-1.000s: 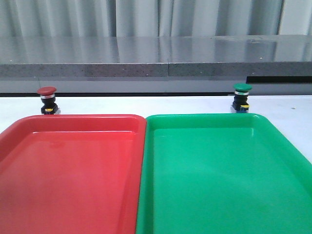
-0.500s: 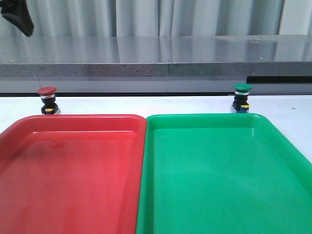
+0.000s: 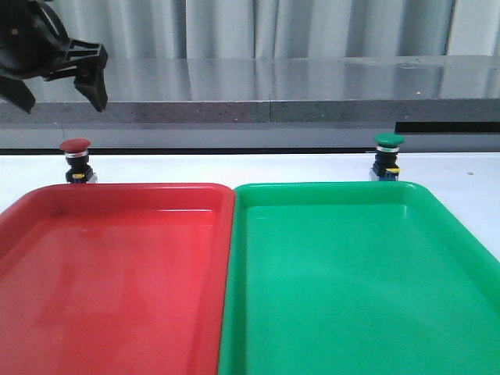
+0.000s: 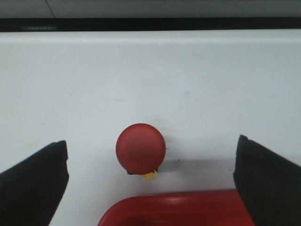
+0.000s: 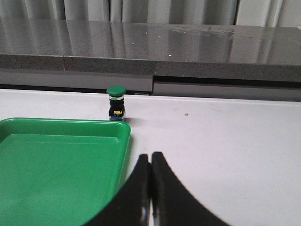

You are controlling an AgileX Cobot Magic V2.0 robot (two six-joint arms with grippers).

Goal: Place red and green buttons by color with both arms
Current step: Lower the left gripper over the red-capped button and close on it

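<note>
The red button (image 3: 76, 158) stands upright on the white table just behind the red tray's far left corner. In the left wrist view the red button (image 4: 140, 148) sits between my spread fingers. My left gripper (image 3: 64, 98) hangs open and empty above it. The green button (image 3: 387, 155) stands behind the green tray's far right corner; it also shows in the right wrist view (image 5: 115, 101). My right gripper (image 5: 151, 157) is shut and empty, low over the table beside the green tray, out of the front view.
The red tray (image 3: 47, 205) fills the left foreground and the green tray (image 3: 422, 203) the right, edges touching. A grey stone ledge (image 3: 266, 94) runs along the back of the table, with curtains behind it.
My left gripper has come down into the front view from the upper left and now hangs open above the red button. The buttons and trays have not moved.
</note>
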